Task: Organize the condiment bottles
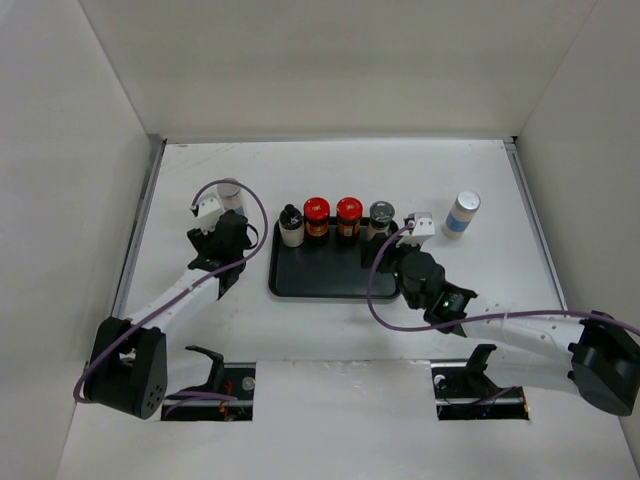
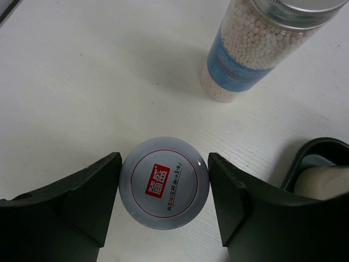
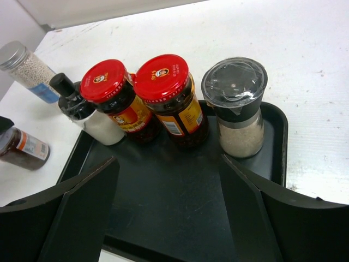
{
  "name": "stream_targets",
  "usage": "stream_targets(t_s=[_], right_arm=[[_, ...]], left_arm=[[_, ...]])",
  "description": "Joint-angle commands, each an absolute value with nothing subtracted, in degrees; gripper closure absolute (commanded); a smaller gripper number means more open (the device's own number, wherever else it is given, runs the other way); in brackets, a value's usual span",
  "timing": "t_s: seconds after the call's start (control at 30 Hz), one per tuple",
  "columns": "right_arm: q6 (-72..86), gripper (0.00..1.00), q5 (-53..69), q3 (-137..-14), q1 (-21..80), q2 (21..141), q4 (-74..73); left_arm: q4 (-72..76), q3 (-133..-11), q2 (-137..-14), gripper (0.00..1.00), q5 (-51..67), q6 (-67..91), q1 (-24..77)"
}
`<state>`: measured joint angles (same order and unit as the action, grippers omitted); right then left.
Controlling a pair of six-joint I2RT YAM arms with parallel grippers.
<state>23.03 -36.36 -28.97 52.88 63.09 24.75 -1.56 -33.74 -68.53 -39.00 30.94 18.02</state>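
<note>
White-lidded jar [image 2: 164,185] stands on the table [image 1: 480,170], just left of the black tray [image 1: 320,285] in the overhead view, with a blue-labelled bottle [image 2: 256,49] near it. Left claw [image 2: 163,161] straddles it, fingers close at the lid's edges; pinched or not, can't tell. Looks like the pick-up step. Next calls for a firm squeeze. Right claw [image 3: 169,161] hangs wide and empty over the tray's right side.

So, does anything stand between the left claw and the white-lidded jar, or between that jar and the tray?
Nothing visible does. The left claw straddles the white-lidded jar, one finger on each side. Between the jar and the black tray lies only bare table; the silver-capped jar stands off that path.
</note>
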Motion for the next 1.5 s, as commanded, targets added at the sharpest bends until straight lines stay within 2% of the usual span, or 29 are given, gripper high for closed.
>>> stream_targets(t_s=[0.0, 0.23, 0.3, 0.4, 0.5, 0.7, 0.97, 1.3, 1.47], right_arm=[[23.8, 0.20, -35.6, -28.7, 52.4, 62.8, 27.8], [23.6, 0.19, -35.7, -28.7, 52.3, 62.9, 27.8], [23.4, 0.19, -35.9, -29.1, 52.5, 63.2, 27.8], [23.6, 0.19, -35.7, -28.7, 52.3, 63.1, 27.9], [23.3, 0.16, -35.7, -28.5, 52.5, 62.1, 28.3], [23.6, 0.14, -35.7, -28.1, 52.2, 62.3, 28.9], [23.7, 0.13, -36.4, -27.4, 51.1, 61.8, 29.3], [24.0, 0.12, -36.7, -26.5, 48.9, 61.0, 29.3], [24.0, 0.12, -36.8, -26.4, 48.6, 61.0, 29.3]], left_arm=[[-0.7, -31.8, -68.0, 0.37, -38.7, 31.8, 18.1], [-0.4, -31.1, -66.9, 0.35, -38.1, 32.0, 17.4], [0.0, -31.0, -66.9, 0.43, -38.0, 32.0, 17.3], [-0.8, -32.4, -65.5, 0.61, -37.9, 31.6, 17.7], [-1.8, -34.2, -59.3, 0.68, -38.8, 30.7, 20.6], [-4.7, -39.5, -54.1, 0.68, -41.9, 30.6, 30.4], [-0.5, -42.6, -62.8, 0.68, -42.8, 30.9, 43.8], [3.6, -39.8, -72.2, 0.67, -43.8, 33.4, 50.9], [6.2, -37.2, -73.3, 0.62, -44.9, 34.0, 52.2]])
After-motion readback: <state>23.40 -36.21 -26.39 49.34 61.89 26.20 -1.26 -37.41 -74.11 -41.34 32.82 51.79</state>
